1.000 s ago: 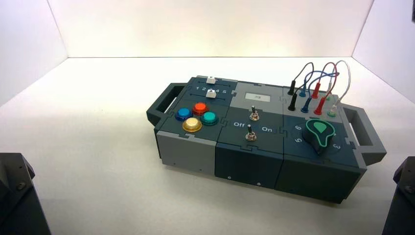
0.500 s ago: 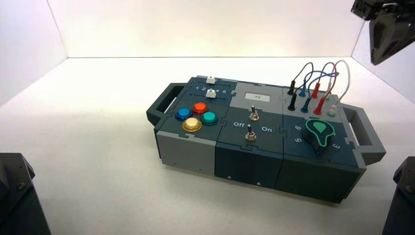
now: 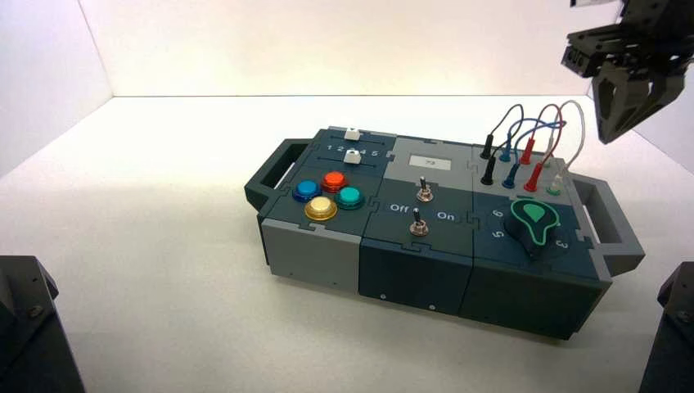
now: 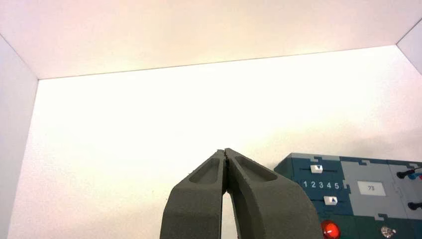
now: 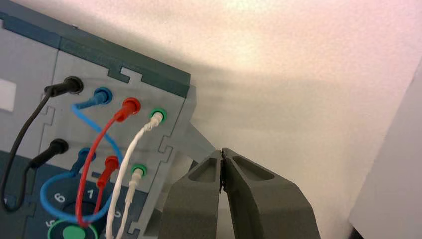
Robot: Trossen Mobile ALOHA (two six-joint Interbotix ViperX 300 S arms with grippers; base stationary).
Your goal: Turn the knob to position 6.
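So the knob (image 3: 534,223) sits on the lower right of the box (image 3: 434,270) in the high view, right of centre in the frame, just below the row of plugged-in wires (image 3: 536,135). It's a chunky teardrop dial, dark teal body with a bright green top, and its pointed end aims toward the bottom of the frame, somewhere between the 5 and the 3. The 6 (image 3: 499,214) is printed just to the knob's upper left

The right pincer (image 3: 626,102) hangs in the upper right corner of the high view, low down beyond the back right of the box and apart from the knob. In the right wrist view its fingertips (image 5: 222,158) are pressed together, nothing between them, so it'll need to spread before it can grab anything. The left pincer (image 4: 226,155) is raised high off to the left of the box, also closed tight and empty

Handling guess: hard plastic, rigid, not fragile, and it probably clicks through detents so expect some resistance. The flat sides of the teardrop look like the spot to pinch, across the wide rounded part rather than the skinny tip, since smooth plastic could slip under torque. It stands proud of the panel, so there's wall to grip. Main worry is the wires looping close by, easy to snag coming down
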